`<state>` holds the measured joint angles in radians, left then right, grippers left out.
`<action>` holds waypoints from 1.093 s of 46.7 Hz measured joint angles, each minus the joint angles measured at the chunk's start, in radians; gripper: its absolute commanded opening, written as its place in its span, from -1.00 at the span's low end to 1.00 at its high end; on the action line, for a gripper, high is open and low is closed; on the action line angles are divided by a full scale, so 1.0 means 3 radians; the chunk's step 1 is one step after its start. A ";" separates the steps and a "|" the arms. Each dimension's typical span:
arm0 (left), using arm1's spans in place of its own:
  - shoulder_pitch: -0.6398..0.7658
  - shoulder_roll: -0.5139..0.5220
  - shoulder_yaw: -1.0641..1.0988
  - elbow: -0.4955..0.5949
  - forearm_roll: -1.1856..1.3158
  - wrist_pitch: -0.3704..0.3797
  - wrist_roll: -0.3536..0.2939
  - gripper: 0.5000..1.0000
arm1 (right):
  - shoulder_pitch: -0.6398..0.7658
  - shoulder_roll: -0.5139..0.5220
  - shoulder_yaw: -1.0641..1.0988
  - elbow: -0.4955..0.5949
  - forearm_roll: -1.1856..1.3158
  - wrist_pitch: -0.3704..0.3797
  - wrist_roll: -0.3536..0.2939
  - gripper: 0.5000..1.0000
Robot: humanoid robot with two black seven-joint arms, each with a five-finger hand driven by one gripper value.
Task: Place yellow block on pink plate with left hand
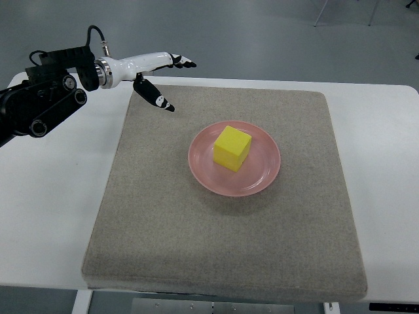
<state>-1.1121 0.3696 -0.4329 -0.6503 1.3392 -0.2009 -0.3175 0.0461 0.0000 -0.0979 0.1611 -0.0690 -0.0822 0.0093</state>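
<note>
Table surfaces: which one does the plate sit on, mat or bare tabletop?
The grey mat. The pink plate lies wholly inside its edges; the white tabletop only shows around it.

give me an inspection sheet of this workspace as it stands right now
surface: white table with a grey mat covering most of it
job's things: yellow block sits on the pink plate, near its centre; plate lies on the mat
clutter: nothing seen
grippers: left robot hand is over the mat's far left corner, fingers spread, holding nothing, apart from the plate; right robot hand not in view
cables: a black cable loops at the left wrist
surroundings: grey floor beyond the table, thin furniture legs at the top right
</note>
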 measured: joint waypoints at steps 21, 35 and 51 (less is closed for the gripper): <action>0.0089 -0.0107 0.0043 0.0930 -0.2068 0.0282 0.0196 0.80 | 0.0000 0.0000 -0.0001 0.0000 0.0000 0.0000 0.0000 0.69; 0.0195 -0.0300 0.0020 0.1139 -0.3453 0.0648 0.0671 0.79 | 0.0000 0.0000 0.0000 0.0000 0.0000 -0.0001 0.0001 0.69; 0.0295 -0.0360 -0.0040 0.1127 -0.4404 0.0260 0.0527 0.80 | 0.0000 0.0000 -0.0001 0.0000 0.0000 0.0000 0.0002 0.69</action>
<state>-1.0236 0.2614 -0.4449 -0.3122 0.0180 -0.1229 -0.1595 0.0461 0.0000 -0.0981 0.1611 -0.0691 -0.0823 0.0099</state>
